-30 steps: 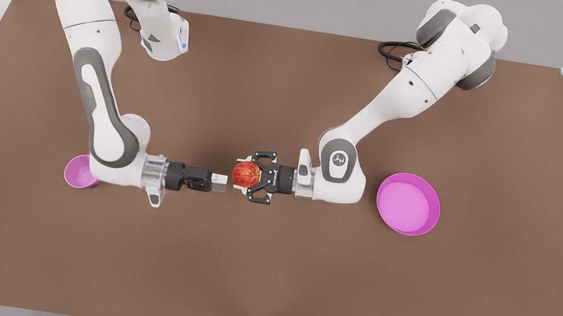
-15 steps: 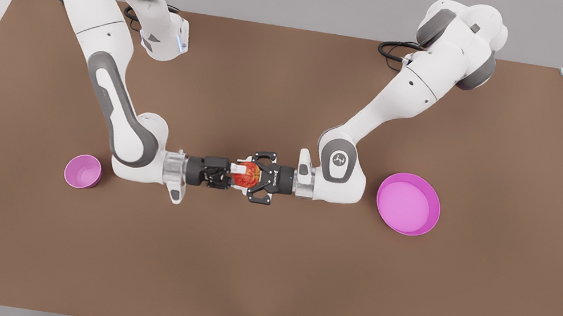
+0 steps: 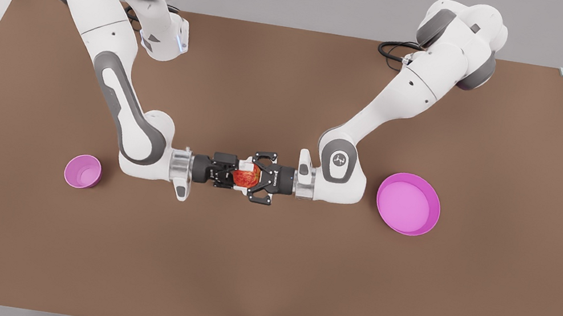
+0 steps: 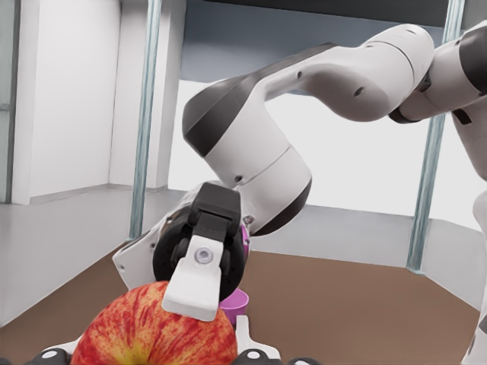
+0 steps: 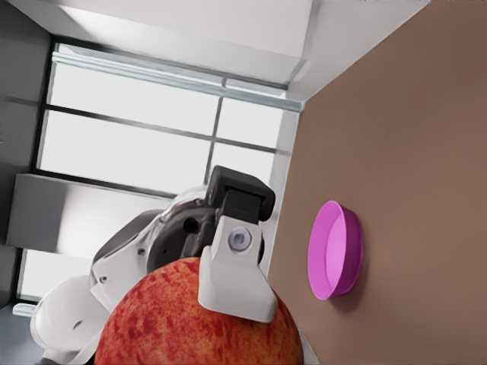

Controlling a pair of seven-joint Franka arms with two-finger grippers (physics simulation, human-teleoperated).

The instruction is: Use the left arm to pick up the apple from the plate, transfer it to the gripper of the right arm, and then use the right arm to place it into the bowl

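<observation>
Underneath, brown table (image 3: 261,270), grey-white room beyond.

Middle of the surface (image 3: 259,281) is blocked: the left hand (image 3: 254,179) and right hand (image 3: 233,175) meet nose to nose at the apple (image 3: 245,179), with both forearms forming a low bar. The bowl (image 3: 83,171) has open room above it, and so does the plate (image 3: 408,205). The near-edge half is wide open.

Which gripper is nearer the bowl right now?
Right. The right gripper sits on the bowl's side of the apple, mid-table; the left gripper holds the apple from the far side, toward the plate.
</observation>
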